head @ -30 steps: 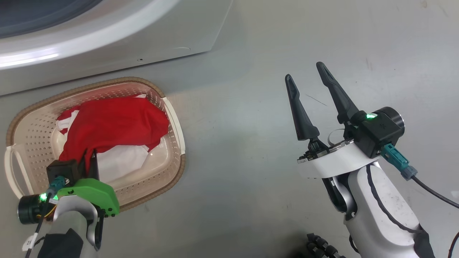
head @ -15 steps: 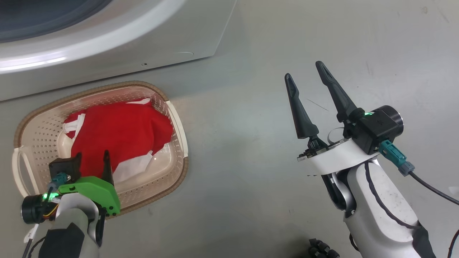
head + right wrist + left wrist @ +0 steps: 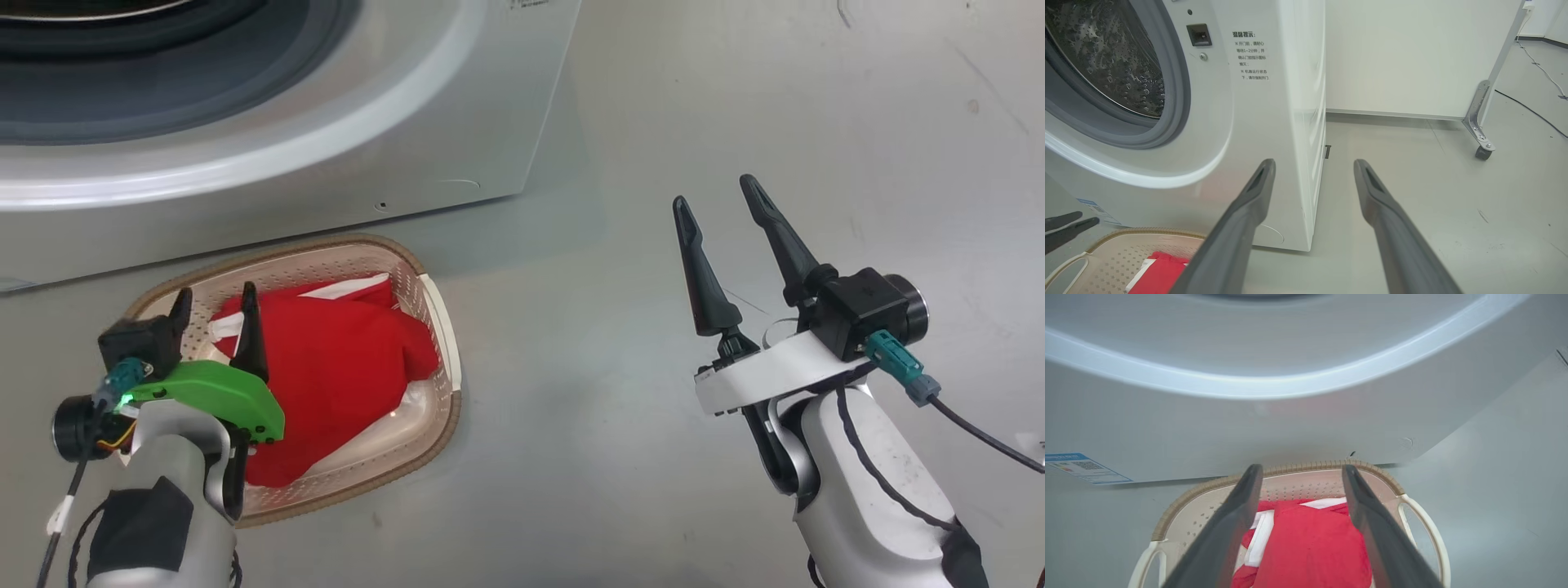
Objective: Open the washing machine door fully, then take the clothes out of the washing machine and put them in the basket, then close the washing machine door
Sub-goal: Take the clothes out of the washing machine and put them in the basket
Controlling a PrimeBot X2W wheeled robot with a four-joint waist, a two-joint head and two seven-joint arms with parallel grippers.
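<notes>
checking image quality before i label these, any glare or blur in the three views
Head view: a bright glare band runs along the washing machine; the clothes and the basket look sharp. Left wrist view: soft overall, the left gripper blurred close up. Right wrist view: crisp farther off, no strong glare, the right gripper soft near the lens.

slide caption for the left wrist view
Open left gripper over the red clothes in the basket, washing machine front behind.
</notes>
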